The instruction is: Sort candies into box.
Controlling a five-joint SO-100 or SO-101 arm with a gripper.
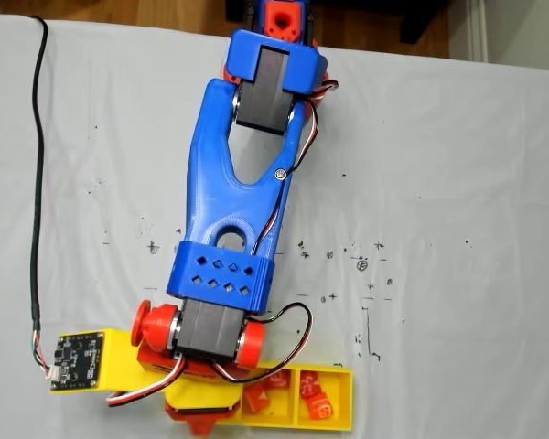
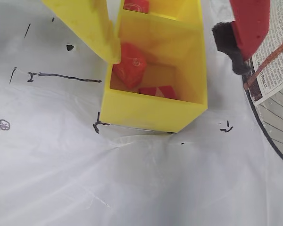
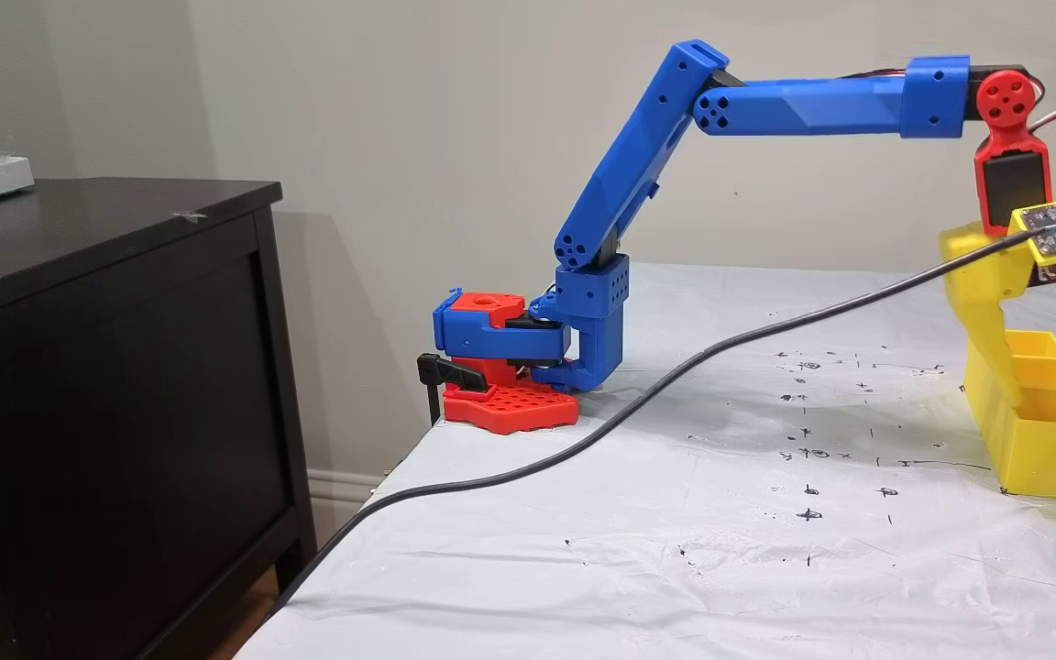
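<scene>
Several candies already lie in the box (image 1: pixel 334 425) at the table's edge: orange ones (image 1: pixel 315 401) in one compartment, more in the next, and in the wrist view red ones (image 2: pixel 156 91) beside an orange one. No loose candy shows on the cloth, so sorting looks nearly finished. The arm (image 3: pixel 638 165) reaches far out, wrist bent down. The gripper (image 2: pixel 177 40) hangs spread wide over the box, empty.

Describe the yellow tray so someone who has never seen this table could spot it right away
Start at the white sheet covering the table and follow the blue arm out to its far end. Under the gripper sits the yellow tray, a low, long box split into square compartments with small red and orange candies inside. The nearby small yellow plate carries a black circuit board instead.
</scene>
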